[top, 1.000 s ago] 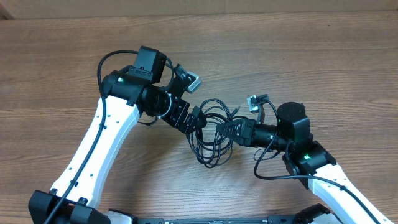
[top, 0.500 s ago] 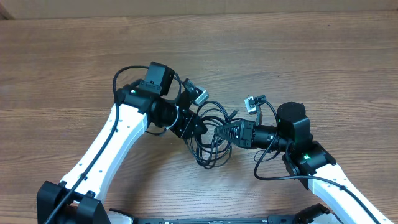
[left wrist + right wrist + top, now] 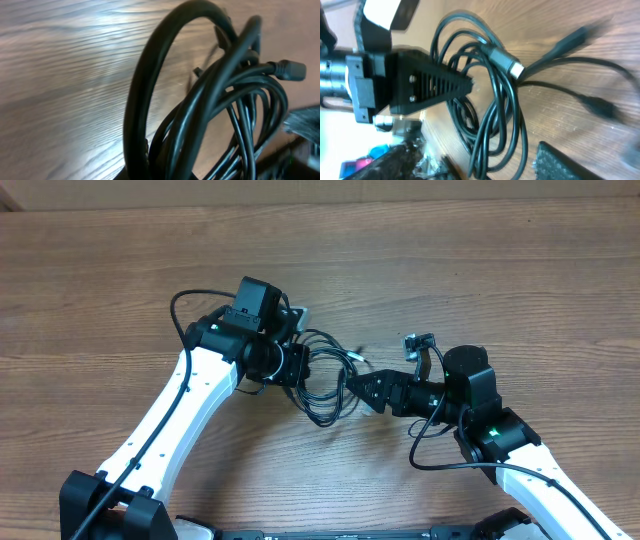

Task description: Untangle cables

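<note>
Roughly mid-frame from overhead, the cables (image 3: 328,385) hang as one coil above the worktop (image 3: 480,270), long axis running top to bottom. The left hand (image 3: 298,370) is at the coil's left edge, loops rising close to its camera; it seems to pinch a strand. The right hand (image 3: 360,388) looks spread just right of the coil, nearer the silvery plug (image 3: 514,66) and loose ends, so likely better placed to draw one out
</note>
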{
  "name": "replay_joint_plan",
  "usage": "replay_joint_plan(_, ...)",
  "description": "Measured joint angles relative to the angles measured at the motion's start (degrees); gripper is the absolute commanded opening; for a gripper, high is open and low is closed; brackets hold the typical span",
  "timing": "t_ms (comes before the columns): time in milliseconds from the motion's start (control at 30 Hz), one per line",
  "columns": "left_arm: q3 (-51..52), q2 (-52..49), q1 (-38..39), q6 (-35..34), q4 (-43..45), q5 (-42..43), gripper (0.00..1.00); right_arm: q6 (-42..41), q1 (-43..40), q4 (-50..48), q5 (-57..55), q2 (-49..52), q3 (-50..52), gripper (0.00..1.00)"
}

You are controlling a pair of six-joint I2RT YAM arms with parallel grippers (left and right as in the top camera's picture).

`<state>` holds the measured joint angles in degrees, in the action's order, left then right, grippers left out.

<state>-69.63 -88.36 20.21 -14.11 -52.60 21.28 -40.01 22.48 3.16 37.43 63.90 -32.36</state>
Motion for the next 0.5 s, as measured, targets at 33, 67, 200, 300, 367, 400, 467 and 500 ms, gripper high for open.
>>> replay_joint_plan(33, 0.00, 0.02, -0.09, -2.27, -0.07, -1.14, 0.04, 0.02, 0.00, 0.09, -0.63, 0.00, 0.00, 0.77)
replay_joint_plan(67, 0.00, 0.02, -0.09, -4.13, -0.11, -1.95, 0.04, 0.22, 0.00, 0.17, -1.27, 0.00, 0.00, 0.71)
replay_joint_plan(200, 0.00, 0.00, -0.09, -11.91, -0.11, -3.82, 0.04, 0.68, 0.00, 2.56, -2.54, 0.00, -0.09, 0.64)
replay_joint_plan(300, 0.00, 0.00, -0.09, -16.04, -0.11, -4.42, 0.04, 0.85, 0.02, 5.42, -3.19, 0.00, -0.11, 0.56)
replay_joint_plan(367, 0.02, 0.00, -0.09, -17.29, -0.13, -4.46, 0.04, 0.79, 0.17, 5.31, -3.34, 0.00, -0.11, 0.47)
replay_joint_plan(400, 0.02, 0.00, -0.09, -17.55, -0.13, -4.44, 0.04, 0.68, 0.39, 4.70, -3.45, 0.00, -0.11, 0.46)
replay_joint_plan(467, 0.02, 0.02, -0.04, -17.73, -0.15, -4.48, 0.04, 0.46, 1.33, 2.99, -3.32, 0.00, -0.11, 0.45)
replay_joint_plan(500, 0.02, 0.02, 0.00, -17.70, -0.15, -4.55, 0.04, 0.17, 2.12, 2.10, -3.21, 0.00, -0.11, 0.45)
